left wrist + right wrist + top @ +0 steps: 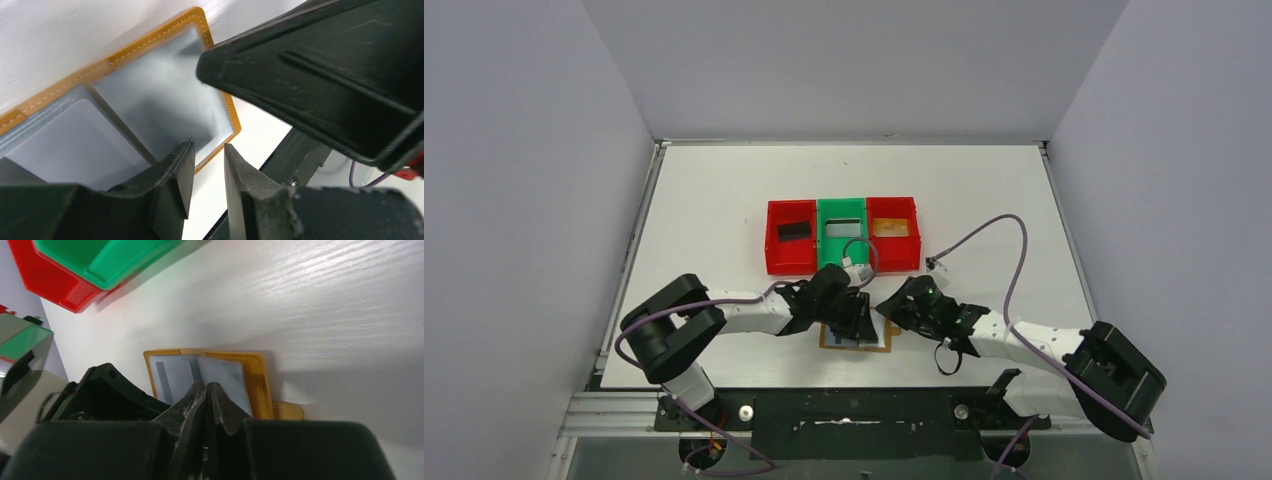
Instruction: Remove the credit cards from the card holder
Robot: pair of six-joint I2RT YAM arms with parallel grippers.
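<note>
Your right hand (206, 386) is clenched at the open card holder (257, 377), left hand (207, 150) slightly parted: this looks like the grabbing step, and next you need to pinch a card (75, 145) by its edge.

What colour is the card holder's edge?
The card holder has an orange-tan edge with pale stitching, clearest in the left wrist view.
</note>
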